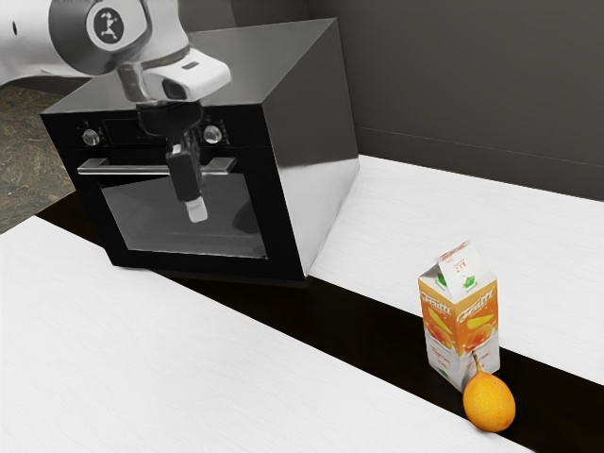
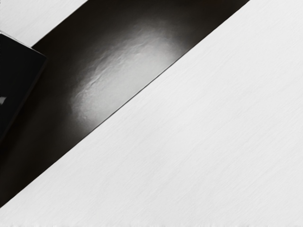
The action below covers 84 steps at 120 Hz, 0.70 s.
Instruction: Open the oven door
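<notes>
hanging downward in the exterior view, my gripper (image 1: 196,209) is showing in front of the oven door (image 1: 156,222), and its tip is overlapping the glass. i am not able to tell whether it is standing apart or together, nor whether it is touching the handle (image 1: 113,169). the door is sitting shut against the oven (image 1: 319,170), under two knobs (image 1: 213,134). my arm (image 1: 142,47) is coming in from the exterior view's upper left. well apart from me, toward the exterior view's right, a juice carton (image 1: 460,326) is standing upright, with an orange fruit (image 1: 489,404) lying just beside it.

in the wrist view, a dark, shiny band (image 2: 128,71) is running across the white tabletop (image 2: 203,127), and a black corner of what is looking like the oven is resting over the band.
</notes>
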### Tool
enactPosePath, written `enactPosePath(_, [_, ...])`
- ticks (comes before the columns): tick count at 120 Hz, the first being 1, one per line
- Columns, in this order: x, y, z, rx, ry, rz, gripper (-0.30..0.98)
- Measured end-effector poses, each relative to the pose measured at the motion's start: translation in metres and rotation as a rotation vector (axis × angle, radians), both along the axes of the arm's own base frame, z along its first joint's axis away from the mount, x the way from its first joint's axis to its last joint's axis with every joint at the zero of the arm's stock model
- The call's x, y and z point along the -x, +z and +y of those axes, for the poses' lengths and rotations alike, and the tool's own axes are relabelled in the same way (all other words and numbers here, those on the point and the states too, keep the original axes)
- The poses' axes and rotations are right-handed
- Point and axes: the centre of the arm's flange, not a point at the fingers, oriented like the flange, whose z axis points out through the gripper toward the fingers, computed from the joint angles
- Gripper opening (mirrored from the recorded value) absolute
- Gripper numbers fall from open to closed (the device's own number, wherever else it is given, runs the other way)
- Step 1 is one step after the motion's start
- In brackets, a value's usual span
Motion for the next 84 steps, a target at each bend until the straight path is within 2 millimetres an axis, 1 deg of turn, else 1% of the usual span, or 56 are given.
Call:
enactPosePath(46, [-0.001,-0.002,0.0,0.01,-0.027,0.002,0.68])
enactPosePath(49, [0.0,0.001,-0.001,0.008,-0.03,-0.003,0.68])
enactPosePath(51, [0.005,0.011,-0.003,0.006,-0.034,-0.022,0.68])
enactPosePath(55, [0.025,0.044,-0.008,0.003,-0.052,-0.082,0.68])
enactPosePath(59, [0.061,0.097,-0.015,-0.003,-0.095,-0.192,0.68])
enactPosePath(62, [0.095,0.136,-0.023,0.0,-0.149,-0.277,0.68])
enactPosePath(65, [0.119,0.16,-0.025,-0.011,-0.195,-0.328,0.68])
enactPosePath(68, [0.132,0.167,-0.016,-0.031,-0.212,-0.34,0.68])
enactPosePath(71, [0.14,0.17,0.001,-0.051,-0.21,-0.343,0.68])
enactPosePath(74, [0.145,0.169,0.018,-0.071,-0.209,-0.337,0.68])
enactPosePath(76, [0.144,0.167,0.027,-0.093,-0.214,-0.326,0.68])
enactPosePath(79, [0.143,0.162,0.035,-0.126,-0.236,-0.31,0.68])
enactPosePath(81, [0.14,0.157,0.038,-0.143,-0.259,-0.295,0.69])
enactPosePath(84, [0.141,0.142,0.043,-0.161,-0.299,-0.268,0.68])
